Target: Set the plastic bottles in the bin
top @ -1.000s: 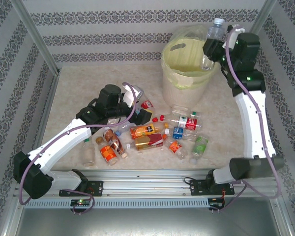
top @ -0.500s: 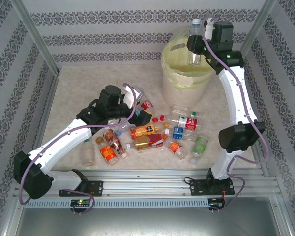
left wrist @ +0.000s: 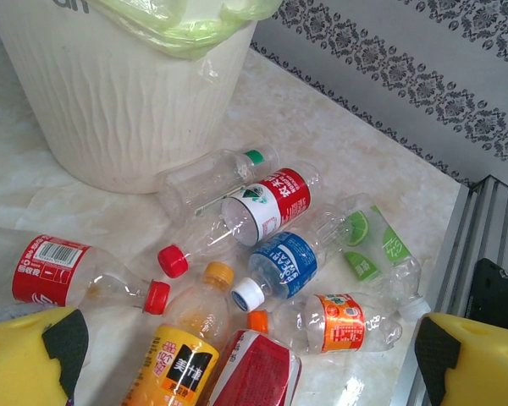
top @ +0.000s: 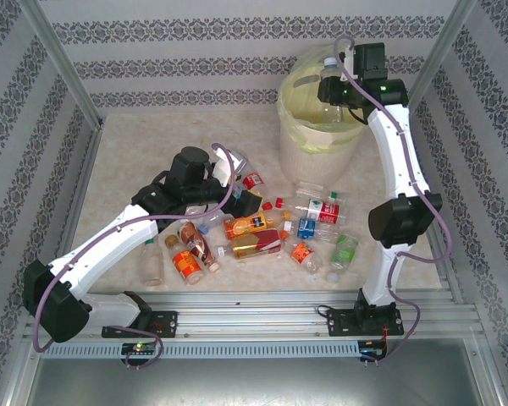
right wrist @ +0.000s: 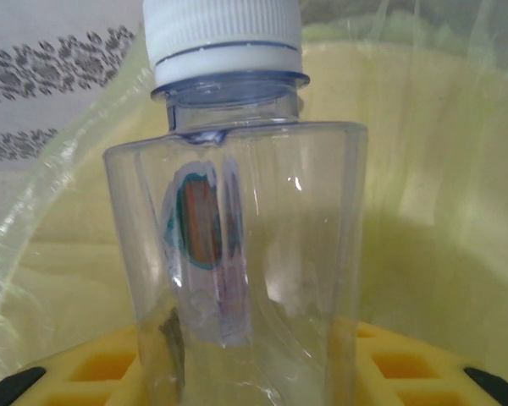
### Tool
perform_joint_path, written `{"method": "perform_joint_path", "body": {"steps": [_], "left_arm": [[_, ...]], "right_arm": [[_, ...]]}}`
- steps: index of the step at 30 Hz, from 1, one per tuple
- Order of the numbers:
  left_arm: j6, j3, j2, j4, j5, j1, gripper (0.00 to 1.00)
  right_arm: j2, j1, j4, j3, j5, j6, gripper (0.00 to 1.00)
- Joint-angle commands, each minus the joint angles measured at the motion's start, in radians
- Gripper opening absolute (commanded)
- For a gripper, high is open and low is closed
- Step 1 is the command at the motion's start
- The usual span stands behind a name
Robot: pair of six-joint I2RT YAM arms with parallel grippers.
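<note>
Right hand (right wrist: 250, 372) is up over the mouth of the bin (top: 313, 156), pinching a clear bottle (right wrist: 237, 245) low on its body; yellow fingers (right wrist: 93, 368) sit on either side of the bottle's lower part, close against it; the bottle stands upright, white cap (right wrist: 224, 38) on top, a small coloured sticker showing through the far wall; behind and below it are the bin's pale yellow inside and the clear bag lining it; from the top camera the bottle hangs inside the rim's outline, toward the far right side, not touching the wall as far as can be told. Left hand (left wrist: 247, 351) is well above the surface (top: 127, 169), spread wide and holding nothing; it is near the bin's foot, at the left end of the heap of bottles; one yellow finger is at each bottom corner of the wrist view, with bottles lying between and beyond them. In that heap: a red-label bottle (left wrist: 55, 271) with a red cap lies on its side nearest the left finger; an orange juice bottle (left wrist: 182, 355) lies between the fingers, cap pointing away; a blue-label bottle (left wrist: 288, 262) with a white cap is just beyond it; an orange-label bottle (left wrist: 339, 321) lies toward the right finger; a crushed green-label bottle (left wrist: 377, 249) is farther right; a red-and-white-label bottle (left wrist: 262, 203) and a green-capped bottle (left wrist: 207, 178) lie closest to the bin's ribbed wall, the last nearly touching it. More bottles lie beside the left forearm, a pale bottle (top: 152, 262) outermost.
</note>
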Motion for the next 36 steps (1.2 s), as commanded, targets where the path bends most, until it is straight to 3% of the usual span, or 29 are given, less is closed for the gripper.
{"method": "perform_joint_path", "body": {"steps": [1,14,28,36], "left_arm": [[-0.001,-0.007,-0.009,0.025,0.024,0.009,1.0],[-0.018,-0.007,0.005,0.034,0.038,0.008,1.0],[-0.016,-0.004,0.005,0.029,0.037,0.009,1.0],[-0.015,-0.002,0.006,0.027,0.036,0.009,1.0]], "right_arm": [[0.053,0.009,-0.087,0.053,0.017,-0.028,0.44],[0.217,0.008,-0.232,0.168,0.02,-0.04,0.43],[0.296,0.012,-0.284,0.209,0.036,-0.037,0.44],[0.302,0.02,-0.289,0.21,0.026,-0.039,0.54]]}}
